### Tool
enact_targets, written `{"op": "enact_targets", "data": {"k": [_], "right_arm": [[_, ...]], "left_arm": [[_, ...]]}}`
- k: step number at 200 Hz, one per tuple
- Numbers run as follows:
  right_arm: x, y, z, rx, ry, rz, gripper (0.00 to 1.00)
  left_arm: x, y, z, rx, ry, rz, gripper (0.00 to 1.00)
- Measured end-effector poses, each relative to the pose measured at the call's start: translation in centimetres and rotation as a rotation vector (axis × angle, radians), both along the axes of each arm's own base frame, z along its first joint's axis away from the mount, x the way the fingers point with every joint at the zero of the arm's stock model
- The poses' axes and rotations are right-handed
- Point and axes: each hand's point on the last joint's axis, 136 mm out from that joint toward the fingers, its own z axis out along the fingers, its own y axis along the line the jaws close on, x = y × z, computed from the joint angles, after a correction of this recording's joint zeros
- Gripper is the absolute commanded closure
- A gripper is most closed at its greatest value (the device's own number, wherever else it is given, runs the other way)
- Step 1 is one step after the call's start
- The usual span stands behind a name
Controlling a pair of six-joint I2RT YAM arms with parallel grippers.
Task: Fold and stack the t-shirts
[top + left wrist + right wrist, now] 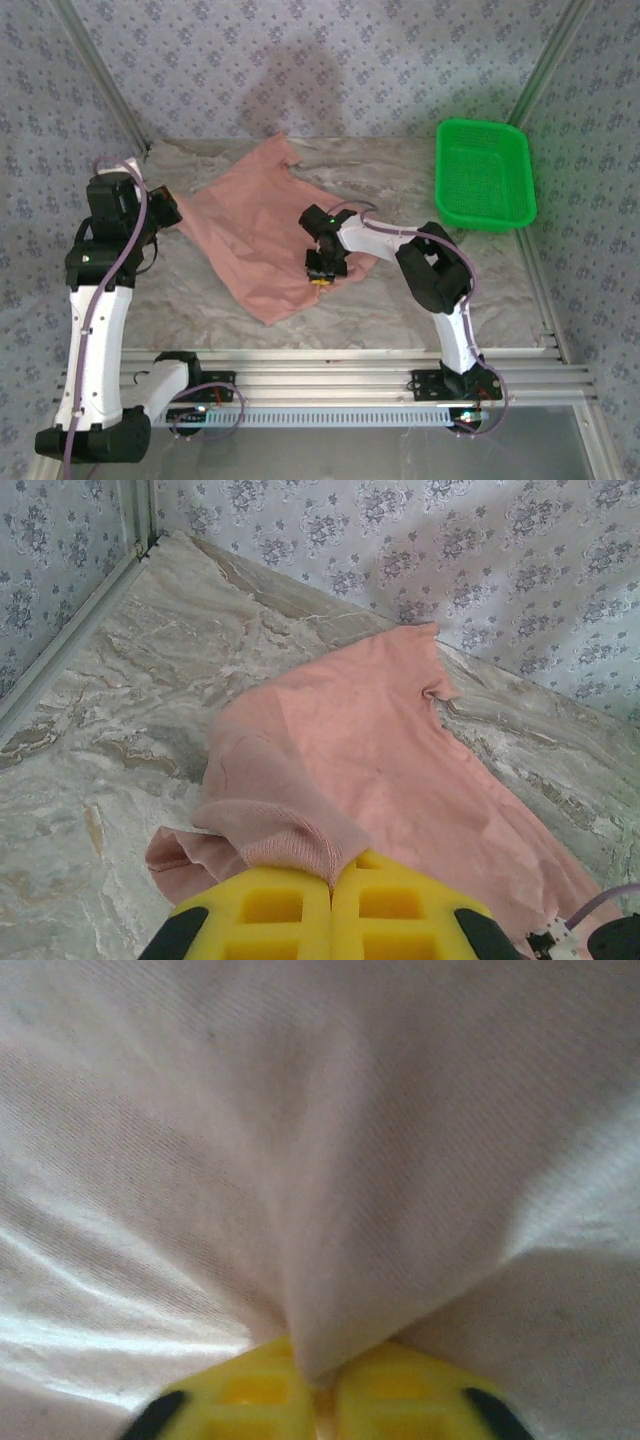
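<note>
The t-shirt [262, 235] is soft, matt salmon-pink cloth. The right wrist view shows a fine, even weave up close, and the left wrist view shows a ribbed knit edge and light creases. The table [420, 165] has a marble-patterned grey-beige top, smooth with a dull finish. The basket [484, 175] is bright green plastic pierced in a fine mesh, slightly glossy at the rim. The left gripper [331, 885] and the right gripper [318, 1380] have yellow, matt fingers [270, 910] moulded with square recesses; whether they are plastic or rubber cannot be told. The rails [400, 365] at the near edge are bare, silvery metal. The arm shells [95, 330] are smooth white and black plastic.
</note>
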Motion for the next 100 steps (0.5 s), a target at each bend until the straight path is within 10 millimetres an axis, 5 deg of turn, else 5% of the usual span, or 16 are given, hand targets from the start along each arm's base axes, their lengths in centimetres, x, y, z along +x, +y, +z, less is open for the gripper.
{"op": "enact_targets", "data": {"k": [24,42,73,100], "right_arm": [[0.5,-0.4,0.7,-0.004,-0.021,0.005,1.0],[1.2,-0.8,3.3,-0.009,-0.059,0.032,1.0],[3.6,-0.6,13.1,0.104,-0.231,0.07,1.0],[4.0,-3.4,20.5,0.172,-0.356,0.059,1.0]], "left_arm": [[-0.4,0.0,1.3,0.006,-0.019,-0.004,1.0],[-0.7,0.0,2.8,0.011,-0.051,-0.007,1.0],[-1.5,0.0,5.4,0.009,-0.11,-0.011,1.0],[-2.0,-0.5,7.4,-0.002,-0.157,-0.032,1.0]]}}
